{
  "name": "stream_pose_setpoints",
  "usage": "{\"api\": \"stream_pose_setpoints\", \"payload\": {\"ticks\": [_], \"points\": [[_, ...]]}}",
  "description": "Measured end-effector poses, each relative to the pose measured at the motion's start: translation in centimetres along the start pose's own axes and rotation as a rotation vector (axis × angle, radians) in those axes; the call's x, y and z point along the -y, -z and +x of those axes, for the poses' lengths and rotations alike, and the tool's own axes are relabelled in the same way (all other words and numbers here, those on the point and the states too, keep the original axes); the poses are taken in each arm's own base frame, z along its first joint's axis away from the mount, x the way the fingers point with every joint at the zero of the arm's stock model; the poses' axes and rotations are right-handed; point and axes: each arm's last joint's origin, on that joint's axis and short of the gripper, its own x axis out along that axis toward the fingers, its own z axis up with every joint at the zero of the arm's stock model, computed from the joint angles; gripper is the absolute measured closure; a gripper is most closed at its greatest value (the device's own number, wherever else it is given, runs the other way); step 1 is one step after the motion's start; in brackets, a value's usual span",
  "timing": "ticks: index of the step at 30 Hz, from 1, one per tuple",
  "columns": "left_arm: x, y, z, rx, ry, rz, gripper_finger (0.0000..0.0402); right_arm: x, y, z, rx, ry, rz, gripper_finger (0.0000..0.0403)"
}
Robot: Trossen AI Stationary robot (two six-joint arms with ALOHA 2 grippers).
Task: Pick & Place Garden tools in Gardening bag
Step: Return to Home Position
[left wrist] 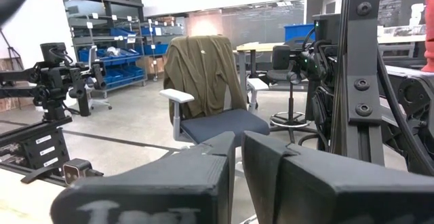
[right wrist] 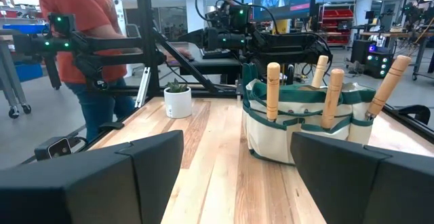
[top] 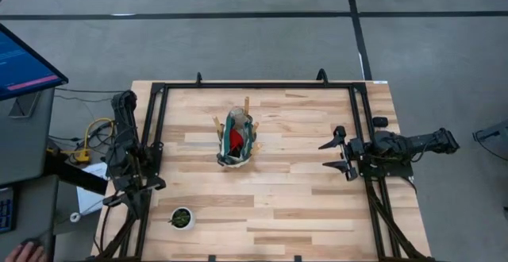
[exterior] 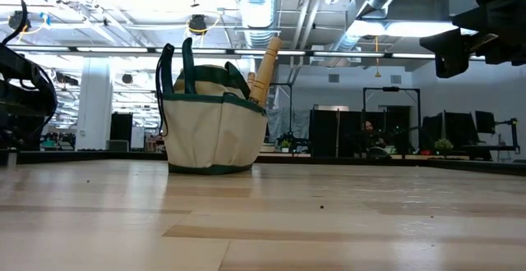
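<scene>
Four wooden-handled garden tools (right wrist: 272, 88) are seen standing in the gardening bag (right wrist: 285, 134), which is set upright near the table's middle. The right gripper (top: 334, 154) is held wide open, well apart from it. The left gripper (left wrist: 239, 146) is folded at the table's left edge, its fingers nearly together.

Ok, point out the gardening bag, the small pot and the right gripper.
gardening bag (exterior: 209, 135), low view, on its pale front wall.
small pot (right wrist: 178, 105), right wrist view, on its white side.
right gripper (top: 324, 156), high view, midway between its open fingertips.
</scene>
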Motion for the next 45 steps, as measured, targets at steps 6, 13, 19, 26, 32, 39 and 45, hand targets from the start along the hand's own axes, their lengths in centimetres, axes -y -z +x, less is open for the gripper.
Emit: {"api": "stream_pose_setpoints", "payload": {"ticks": [6, 13, 19, 26, 32, 39, 45], "points": [[0.00, -0.04, 0.00, 0.005, 0.000, 0.000, 0.0382, 0.00, 0.00, 0.00, 0.000, 0.000, 0.000, 0.0138], [-0.01, -0.11, 0.00, 0.011, 0.000, 0.000, 0.0382, 0.00, 0.00, 0.00, 0.000, 0.000, 0.000, 0.0138], [-0.01, -0.15, 0.00, 0.016, -0.001, -0.001, 0.0382, 0.00, 0.00, 0.00, 0.000, 0.000, 0.000, 0.0138], [-0.01, -0.21, 0.00, 0.021, -0.001, -0.001, 0.0382, 0.00, 0.00, 0.00, 0.000, -0.001, 0.000, 0.0138], [-0.01, -0.21, 0.00, 0.022, -0.001, -0.001, 0.0382, 0.00, 0.00, 0.00, 0.000, 0.000, 0.000, 0.0138], [-0.01, -0.20, 0.00, 0.021, -0.002, -0.001, 0.0382, 0.00, 0.00, 0.00, 0.000, -0.001, 0.000, 0.0138], [-0.01, -0.20, 0.00, 0.021, -0.001, -0.001, 0.0382, 0.00, 0.01, 0.00, 0.000, 0.000, 0.000, 0.0138]]}}
